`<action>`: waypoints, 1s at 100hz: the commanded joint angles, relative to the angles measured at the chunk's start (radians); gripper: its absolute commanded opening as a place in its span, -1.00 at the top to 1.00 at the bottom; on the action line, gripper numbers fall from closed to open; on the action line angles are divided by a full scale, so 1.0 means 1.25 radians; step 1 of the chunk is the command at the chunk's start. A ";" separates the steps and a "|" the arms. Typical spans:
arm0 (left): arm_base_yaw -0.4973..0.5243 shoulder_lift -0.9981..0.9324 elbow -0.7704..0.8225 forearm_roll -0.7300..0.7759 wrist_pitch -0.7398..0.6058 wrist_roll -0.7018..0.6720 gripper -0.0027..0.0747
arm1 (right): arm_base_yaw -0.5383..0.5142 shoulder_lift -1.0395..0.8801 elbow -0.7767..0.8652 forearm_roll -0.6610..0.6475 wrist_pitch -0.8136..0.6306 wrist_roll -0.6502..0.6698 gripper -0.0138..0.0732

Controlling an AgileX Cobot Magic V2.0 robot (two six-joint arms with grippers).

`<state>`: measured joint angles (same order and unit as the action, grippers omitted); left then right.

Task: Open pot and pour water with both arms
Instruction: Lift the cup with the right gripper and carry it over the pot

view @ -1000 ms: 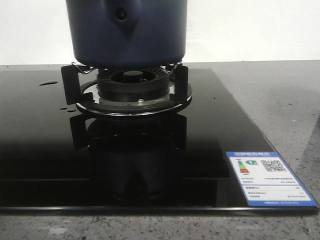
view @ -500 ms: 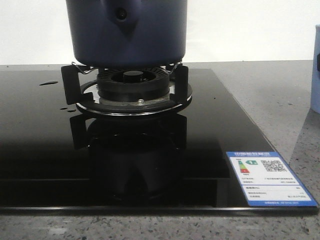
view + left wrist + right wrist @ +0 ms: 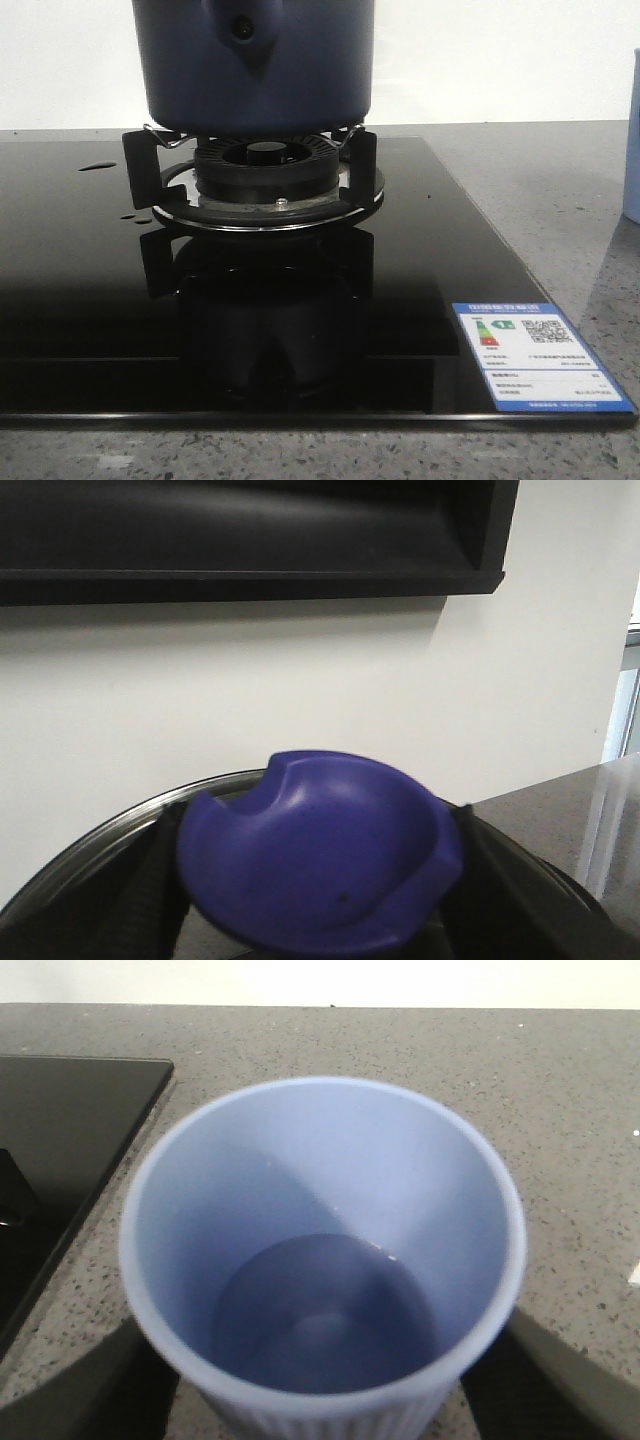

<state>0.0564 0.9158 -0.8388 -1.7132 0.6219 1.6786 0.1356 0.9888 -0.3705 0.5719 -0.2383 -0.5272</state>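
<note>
Cup [image 3: 632,140] shifted right since 0.5 s ago; your right fingers [image 3: 95,1380] flank it, left fingers [image 3: 150,880] flank knob [image 3: 320,855]; grip unconfirmed, pot [image 3: 255,65] unmoved.

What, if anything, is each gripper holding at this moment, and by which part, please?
The left gripper's fingers flank the lid's blue knob; the right gripper's flank the pale blue cup at its sides. Actual contact cannot be told.

Pot on the burner, cup off to the right

We see the dark navy-blue cylindrical pot [image 3: 253,65] on the black metal burner stand [image 3: 255,175], far on the glossy black glass cooktop [image 3: 70,290]; a white rectangular label sticker [image 3: 540,357] lies near-right, a pale blue ribbed cup [image 3: 322,1260] right on the speckled grey stone counter [image 3: 560,200].
</note>
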 commanded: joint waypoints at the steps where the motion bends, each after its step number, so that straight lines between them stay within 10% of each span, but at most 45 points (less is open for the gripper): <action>1: -0.006 -0.011 -0.027 -0.064 0.014 -0.007 0.10 | 0.000 -0.042 -0.025 -0.029 -0.048 0.001 0.14; 100: -0.006 -0.011 -0.027 -0.064 0.020 -0.007 0.10 | 0.187 0.160 -0.738 -0.115 0.520 -0.107 0.14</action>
<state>0.0564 0.9158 -0.8388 -1.7132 0.6238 1.6786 0.3472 1.1691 -1.1988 0.4203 0.4403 -0.6038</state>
